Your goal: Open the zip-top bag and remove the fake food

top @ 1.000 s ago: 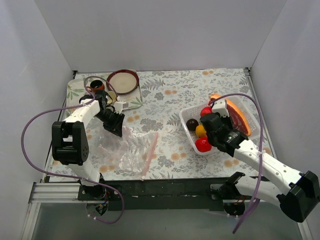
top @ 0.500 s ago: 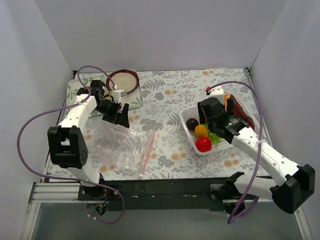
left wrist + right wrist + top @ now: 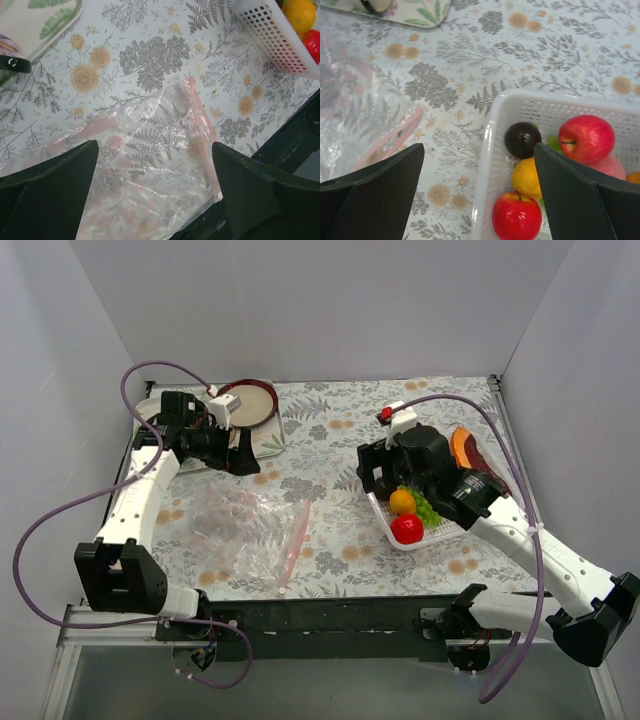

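**Item 1: zip-top bag** point(image 3: 240, 530). Clear, crinkled plastic, lying flat on the floral table point(image 3: 340, 440) at about 8 o'clock in the top view. The print shows through it. The pink zip strip point(image 3: 297, 545) is on the bag's 3 o'clock edge and runs from 1 o'clock to 7 o'clock.

**Item 2: fake food** point(image 3: 407, 529). Glossy pieces heaped in the white mesh basket point(image 3: 378, 508) at 3 o'clock:
- 2 red apples point(image 3: 586, 138)
- 1 yellow-orange ball point(image 3: 527, 177)
- 1 dark purple ball point(image 3: 522, 139)
- green grapes point(image 3: 428, 507)
- 1 orange-and-maroon piece point(image 3: 465, 450) at the basket's 1 o'clock end
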